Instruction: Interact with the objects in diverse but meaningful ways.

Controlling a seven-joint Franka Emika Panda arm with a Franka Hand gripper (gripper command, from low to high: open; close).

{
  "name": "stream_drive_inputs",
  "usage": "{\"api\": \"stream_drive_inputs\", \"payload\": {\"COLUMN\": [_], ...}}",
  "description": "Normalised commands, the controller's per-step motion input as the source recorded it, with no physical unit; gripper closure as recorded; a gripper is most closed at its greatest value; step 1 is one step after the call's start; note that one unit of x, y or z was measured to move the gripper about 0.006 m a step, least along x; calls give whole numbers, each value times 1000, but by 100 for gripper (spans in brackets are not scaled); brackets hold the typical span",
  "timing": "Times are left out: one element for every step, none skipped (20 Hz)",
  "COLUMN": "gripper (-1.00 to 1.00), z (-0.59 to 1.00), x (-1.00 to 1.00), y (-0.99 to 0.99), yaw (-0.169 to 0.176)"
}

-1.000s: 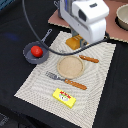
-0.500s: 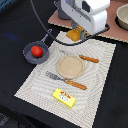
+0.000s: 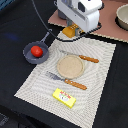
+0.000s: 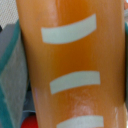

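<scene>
We see a dark table (image 3: 15,30) carrying a striped placemat (image 3: 102,85). Left of the placemat, in the exterior view, a grey pan (image 3: 36,52) sits on the table. Beyond the placemat's far edge lies a pinkish board (image 3: 107,31).

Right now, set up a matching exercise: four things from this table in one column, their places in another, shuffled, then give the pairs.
Things:
1. tomato
2. butter
3. plate
4. bread

Places:
A. in the gripper, above the placemat's far edge
B. middle of the placemat, between knife and fork
C. in the pan
D. near edge of the placemat

Pairs: 1-C, 2-D, 3-B, 4-A
</scene>
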Motion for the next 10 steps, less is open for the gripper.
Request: {"api": "stream_drive_inputs", "payload": {"gripper": [100, 100, 100, 100, 100, 100, 100, 100, 100, 100], "z": [-294, -309, -351, -371, -414, -437, -466, -491, -486, -494], "x": [-291, -209, -177, -197, -254, -289, -306, -306, -300, -251], "y": [294, 280, 254, 251, 240, 226, 191, 174, 149, 137], "yaw": [0, 0, 0, 0, 0, 0, 0, 0, 0, 0]}}
